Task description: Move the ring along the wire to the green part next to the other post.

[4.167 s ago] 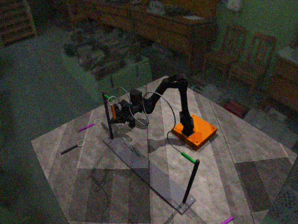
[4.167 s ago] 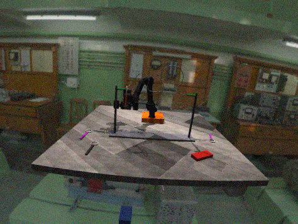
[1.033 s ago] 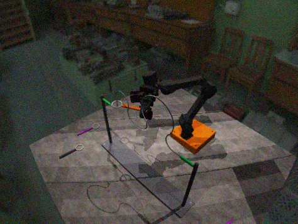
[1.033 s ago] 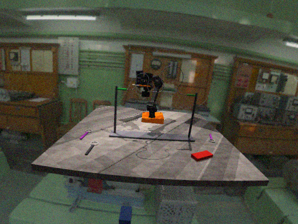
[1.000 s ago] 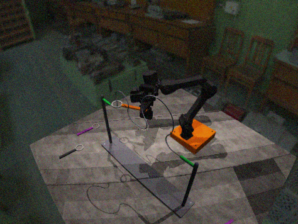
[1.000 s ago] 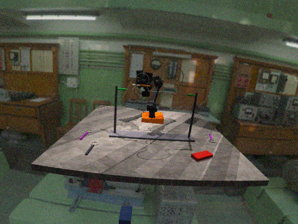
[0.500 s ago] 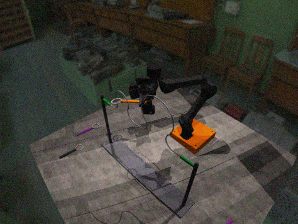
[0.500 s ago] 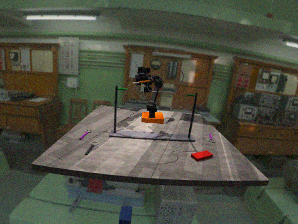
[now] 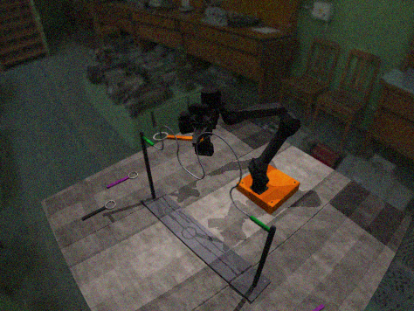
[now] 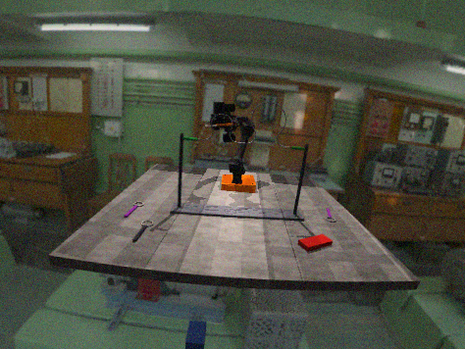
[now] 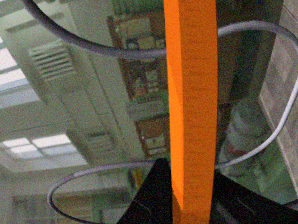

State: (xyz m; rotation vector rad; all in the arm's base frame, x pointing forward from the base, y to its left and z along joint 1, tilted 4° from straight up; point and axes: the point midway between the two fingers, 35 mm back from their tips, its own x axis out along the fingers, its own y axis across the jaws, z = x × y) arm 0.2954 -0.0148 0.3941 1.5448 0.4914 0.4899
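Note:
My gripper [image 9: 198, 139] [image 11: 172, 167] is shut on the orange handle [image 9: 180, 137] [image 10: 223, 124] [image 11: 196, 100], which lies nearly level. The pale ring [image 9: 154, 136] is at the handle's far end, just beyond the inner end of the green part [image 9: 148, 141] [image 10: 191, 138] by one post [image 9: 148, 170] [image 10: 180, 172]. The wire seems to run through the ring; whether they touch is too small to tell. The grey wire [image 9: 240, 168] [image 11: 120, 52] bends in loops, passing near the gripper in view, to the other green part [image 9: 260, 224] [image 10: 297, 148] by the other post [image 9: 264, 258] [image 10: 301, 181]. The wrist view hides the ring.
A grey base strip [image 9: 210, 246] joins the posts. A purple-handled ring tool [image 9: 118, 182] [image 10: 131, 211] and a black-handled one [image 9: 93, 213] [image 10: 139, 232] lie on the table. Another purple one [image 10: 329, 214] and a red block [image 10: 315, 242] lie near the other post. The arm stands on an orange base [image 9: 279, 188].

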